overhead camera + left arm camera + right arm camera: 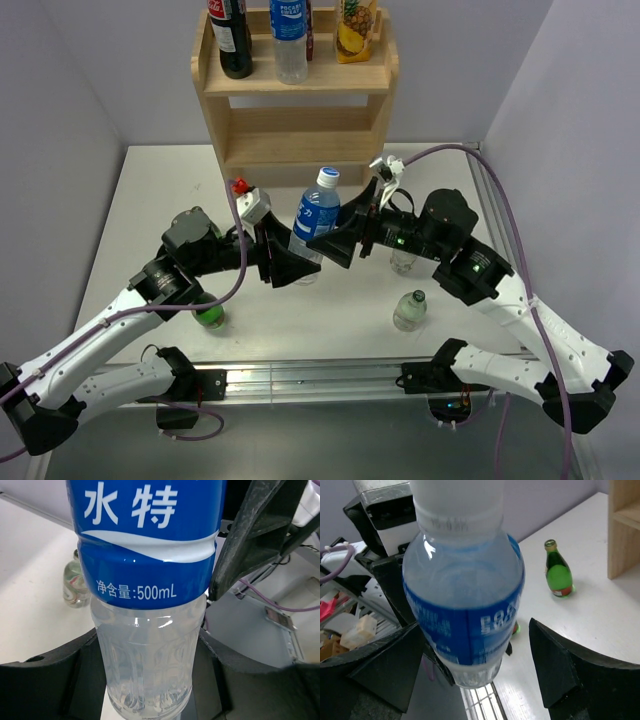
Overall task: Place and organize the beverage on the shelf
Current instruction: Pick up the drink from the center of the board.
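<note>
Upright clear water bottle with a blue label, clasped low between the left fingers; the right fingers flank its shoulder, apart. Beyond the fingers, the light wooden shelf carries three drinks on top.

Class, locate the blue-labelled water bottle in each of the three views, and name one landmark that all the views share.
Top external: the water bottle is at the centre of the picture.
Left wrist: it fills the middle, with the label above the clear lower part.
Right wrist: it sits centre-left, close up.
Shared landmark: the white table.
</note>
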Controlling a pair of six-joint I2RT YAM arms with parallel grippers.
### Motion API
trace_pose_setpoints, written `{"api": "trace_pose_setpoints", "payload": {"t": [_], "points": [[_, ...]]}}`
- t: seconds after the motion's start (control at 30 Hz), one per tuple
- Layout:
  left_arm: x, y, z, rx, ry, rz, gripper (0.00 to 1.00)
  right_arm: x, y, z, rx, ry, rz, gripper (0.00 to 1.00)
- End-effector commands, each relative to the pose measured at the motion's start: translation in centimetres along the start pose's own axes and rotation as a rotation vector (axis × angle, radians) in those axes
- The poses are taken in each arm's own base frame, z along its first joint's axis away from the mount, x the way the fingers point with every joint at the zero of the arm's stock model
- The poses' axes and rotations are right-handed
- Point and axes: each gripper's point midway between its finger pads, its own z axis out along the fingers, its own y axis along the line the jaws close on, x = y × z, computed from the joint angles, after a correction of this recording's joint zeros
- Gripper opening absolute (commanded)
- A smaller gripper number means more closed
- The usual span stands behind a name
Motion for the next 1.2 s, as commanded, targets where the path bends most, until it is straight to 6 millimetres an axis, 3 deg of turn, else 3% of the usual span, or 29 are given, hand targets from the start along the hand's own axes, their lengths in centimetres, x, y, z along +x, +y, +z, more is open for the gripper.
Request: {"api": "trace_pose_setpoints", "payload": {"t": [0.0, 0.3, 0.4, 0.57, 0.63, 0.67, 0.73, 0.77, 0.8, 0.87, 0.9, 1.03, 1.17], "points": [[-6.1, -4.7, -0.8, 0.182, -0.185, 0.157, 0.0, -2.8, 2.9, 0.4, -0.117, -0.053, -0.06, 0.88], [-5.0, -5.0, -1.0, 0.201, -0.128, 0.18, 0.0, -2.3, 4.1, 1.1, -0.187, 0.011, -0.054, 0.82], [-5.5, -4.6, -1.2, 0.164, -0.139, 0.184, 0.0, -1.9, 4.1, 1.2, -0.187, 0.043, -0.056, 0.74], [-5.8, -4.1, -1.5, 0.111, -0.144, 0.193, 0.04, -2.1, 4.2, 0.9, -0.178, 0.051, -0.081, 0.45], [-6.1, -3.4, -1.5, 0.07, -0.15, 0.189, 0.12, -2.5, 4.3, 0.9, -0.173, 0.043, -0.094, 0.33], [-6.4, -2.8, -1.5, 0.033, -0.158, 0.182, 0.33, -3.1, 4.2, 0.9, -0.158, 0.031, -0.102, 0.31], [-6.4, -2.1, -1.6, -0.014, -0.151, 0.174, 0.58, -4.0, 4.0, 1.0, -0.13, 0.009, -0.116, 0.27], [-6.2, -0.9, -1.7, -0.079, -0.141, 0.153, 0.83, -5.2, 3.6, 1.0, -0.089, -0.023, -0.133, 0.27], [-6.1, -0.4, -1.8, -0.113, -0.135, 0.153, 0.98, -5.8, 3.5, 0.9, -0.068, -0.038, -0.145, 0.27], [-6.6, 0.4, -2.4, -0.182, -0.142, 0.152, 1.0, -7.8, 3.2, 0.7, -0.014, -0.071, -0.186, 0.25], [-6.3, 1.8, -2.8, -0.261, -0.128, 0.14, 1.0, -8.9, 2.2, 0.6, 0.053, -0.097, -0.199, 0.26], [-6.8, 3.8, -5.2, -0.44, -0.136, 0.141, 1.0, -12.1, 0.0, 0.0, 0.228, -0.125, -0.265, 0.27], [-6.5, 4.9, -7.3, -0.549, -0.131, 0.151, 0.99, -16.0, -2.2, -0.1, 0.398, -0.154, -0.327, 0.27]]}}
